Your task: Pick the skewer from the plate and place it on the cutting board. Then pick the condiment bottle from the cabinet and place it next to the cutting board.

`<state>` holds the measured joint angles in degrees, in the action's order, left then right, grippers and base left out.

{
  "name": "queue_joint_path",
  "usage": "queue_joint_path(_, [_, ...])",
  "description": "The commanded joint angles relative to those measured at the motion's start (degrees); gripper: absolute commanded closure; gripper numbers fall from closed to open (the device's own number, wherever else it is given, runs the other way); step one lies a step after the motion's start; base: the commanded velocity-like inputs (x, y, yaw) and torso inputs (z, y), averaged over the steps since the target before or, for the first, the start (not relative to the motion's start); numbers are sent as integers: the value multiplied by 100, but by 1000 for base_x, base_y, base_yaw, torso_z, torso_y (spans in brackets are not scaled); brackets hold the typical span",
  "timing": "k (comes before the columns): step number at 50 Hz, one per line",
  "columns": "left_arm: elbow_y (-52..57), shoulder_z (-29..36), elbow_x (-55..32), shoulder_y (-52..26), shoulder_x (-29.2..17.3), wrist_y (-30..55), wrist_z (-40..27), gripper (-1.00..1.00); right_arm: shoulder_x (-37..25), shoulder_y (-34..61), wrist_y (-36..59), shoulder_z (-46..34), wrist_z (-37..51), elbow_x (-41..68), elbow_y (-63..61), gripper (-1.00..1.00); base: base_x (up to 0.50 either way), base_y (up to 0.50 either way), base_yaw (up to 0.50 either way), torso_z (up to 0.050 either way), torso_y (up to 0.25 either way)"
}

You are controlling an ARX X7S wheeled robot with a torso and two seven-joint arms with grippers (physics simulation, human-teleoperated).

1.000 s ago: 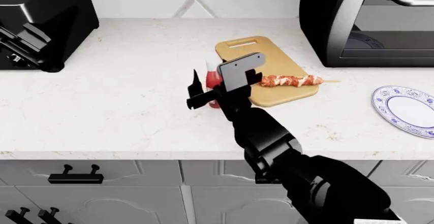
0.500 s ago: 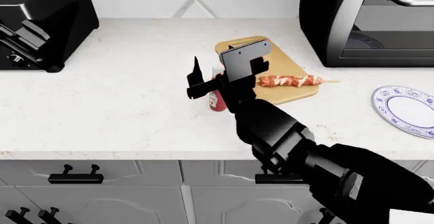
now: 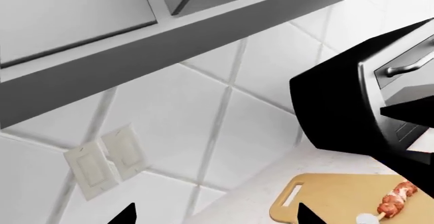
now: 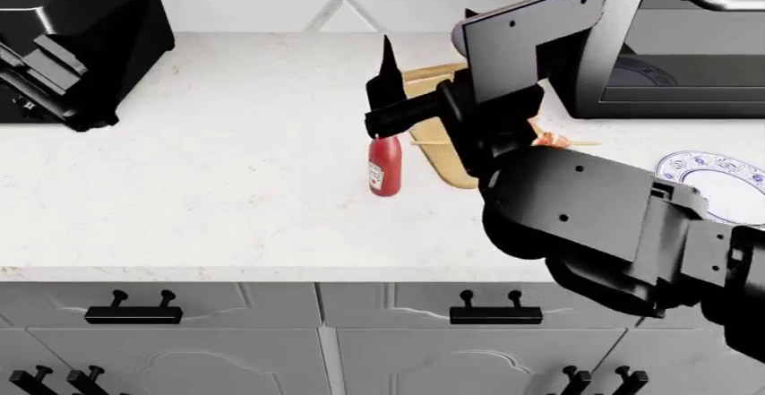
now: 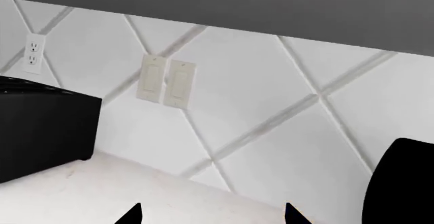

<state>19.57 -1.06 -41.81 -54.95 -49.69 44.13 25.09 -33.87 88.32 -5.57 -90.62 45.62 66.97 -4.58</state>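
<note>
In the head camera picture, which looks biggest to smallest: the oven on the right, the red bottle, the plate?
1. The oven, by far the largest, though cut by the picture's edge.
2. The plate, only partly visible behind the arm.
3. The condiment bottle, close to the plate's visible part, so that order is unsure.

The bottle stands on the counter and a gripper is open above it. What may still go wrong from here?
1. The condiment bottle stands upright, tall and narrow, just below the gripper; a low sideways sweep of the arm may tip it.
2. The arm hangs over the cutting board and hides most of the skewer; if it dips there, it may push the skewer off.
</note>
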Motion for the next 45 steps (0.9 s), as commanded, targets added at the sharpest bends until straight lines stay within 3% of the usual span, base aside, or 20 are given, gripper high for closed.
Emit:
queue_joint_path(1, [1033,-734,-883,414,-214,565,-391,-100,-1152,786,775,-38,580,293,-1939,-100,0,0,0,0,0])
queue_joint_path(12, [2189,-2030,-2503,1136,-265,1242,-1151,-100,-2386,1307,1254,1,621,655,-3217,-100,0,0,0,0,0])
queue_joint_path(31, [2822,-2693,-2347,2496,250,1107,-1483,-100,-4824,1426,1199,40,165,760,-4521,-100,0,0,0,0,0])
queue_joint_path(45, [3140,-2901,-2170,3158,449,1021,-1497,-100,-5609,1233,1202,-85,154,739,-4843,-100,0,0,0,0,0])
